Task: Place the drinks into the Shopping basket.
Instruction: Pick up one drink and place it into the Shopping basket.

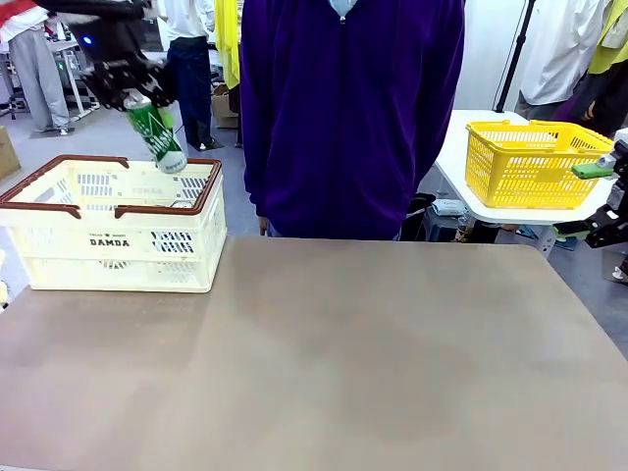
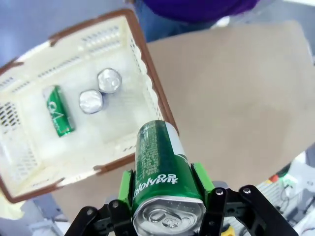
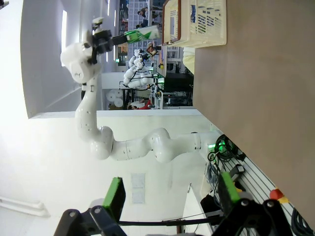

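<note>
L gripper (image 2: 162,196) clamps green can (image 2: 160,164) tilted over Shopping basket (image 1: 118,250) rim, R gripper (image 3: 170,196) open w/ nothing; early release may bounce it off rim.

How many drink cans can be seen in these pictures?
4. One green metal can is held by the left gripper above the cream slotted plastic basket; inside lie a green can and two upright silver-topped cans. Others may be hidden.

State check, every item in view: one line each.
Left gripper: shut on green can, above the basket.
Green can: held, tilted, not yet in the basket.
Right gripper: open, empty.
Shopping basket: holds three cans, one green lying flat, two upright.
Yellow basket: on side table.
</note>
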Robot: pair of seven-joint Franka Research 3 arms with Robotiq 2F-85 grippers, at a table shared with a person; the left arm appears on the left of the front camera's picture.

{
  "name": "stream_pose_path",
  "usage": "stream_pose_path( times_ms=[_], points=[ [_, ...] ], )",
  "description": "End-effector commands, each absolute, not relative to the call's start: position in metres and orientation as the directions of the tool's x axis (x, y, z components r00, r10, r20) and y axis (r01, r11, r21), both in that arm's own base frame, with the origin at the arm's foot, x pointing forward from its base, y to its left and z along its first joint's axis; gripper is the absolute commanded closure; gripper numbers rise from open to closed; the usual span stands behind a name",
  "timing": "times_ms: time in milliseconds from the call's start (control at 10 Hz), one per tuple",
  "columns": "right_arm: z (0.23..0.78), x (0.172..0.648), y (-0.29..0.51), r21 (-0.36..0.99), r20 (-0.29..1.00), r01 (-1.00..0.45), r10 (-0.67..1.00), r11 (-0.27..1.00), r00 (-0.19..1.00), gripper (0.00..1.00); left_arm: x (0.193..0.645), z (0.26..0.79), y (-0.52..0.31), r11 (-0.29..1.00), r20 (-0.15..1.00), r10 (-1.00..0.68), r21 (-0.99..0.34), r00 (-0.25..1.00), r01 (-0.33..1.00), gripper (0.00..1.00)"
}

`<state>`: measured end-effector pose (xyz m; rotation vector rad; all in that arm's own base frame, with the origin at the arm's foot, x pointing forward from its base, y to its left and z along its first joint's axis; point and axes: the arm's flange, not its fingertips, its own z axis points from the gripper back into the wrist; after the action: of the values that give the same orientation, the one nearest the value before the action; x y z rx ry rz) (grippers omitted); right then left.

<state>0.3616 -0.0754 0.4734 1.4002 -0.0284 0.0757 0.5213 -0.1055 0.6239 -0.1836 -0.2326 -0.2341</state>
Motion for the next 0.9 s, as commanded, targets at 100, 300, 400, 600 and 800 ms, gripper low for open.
stream_pose_path(
  times_ms=[100, 300, 400, 600, 800],
  points=[
    [0.477, 0.360, -0.076, 0.982, 0.050, -0.058, 0.048, 0.179, 0.998, 0.00, 0.556, 0.597, -0.094, 0.976, 0.120, -0.175, -0.110, 0.977, 0.188, 1.00],
    [0.477, 0.360, -0.076, 0.982, 0.050, -0.058, 0.048, 0.179, 0.998, 0.00, 0.561, 0.580, -0.090, 0.978, 0.105, -0.167, -0.106, 0.980, 0.178, 1.00],
    [0.477, 0.360, -0.076, 0.982, 0.050, -0.058, 0.048, 0.179, 0.998, 0.00, 0.563, 0.572, -0.091, 0.982, 0.138, -0.146, -0.102, 0.980, 0.161, 1.00],
    [0.477, 0.360, -0.076, 0.982, 0.050, -0.058, 0.048, 0.179, 0.998, 0.00, 0.565, 0.562, -0.087, 0.976, 0.103, -0.173, -0.113, 0.980, 0.184, 1.00],
    [0.477, 0.360, -0.076, 0.982, 0.050, -0.058, 0.048, 0.179, 0.998, 0.00, 0.564, 0.562, -0.091, 0.980, 0.098, -0.153, -0.117, 0.983, 0.164, 1.00]
  ],
)
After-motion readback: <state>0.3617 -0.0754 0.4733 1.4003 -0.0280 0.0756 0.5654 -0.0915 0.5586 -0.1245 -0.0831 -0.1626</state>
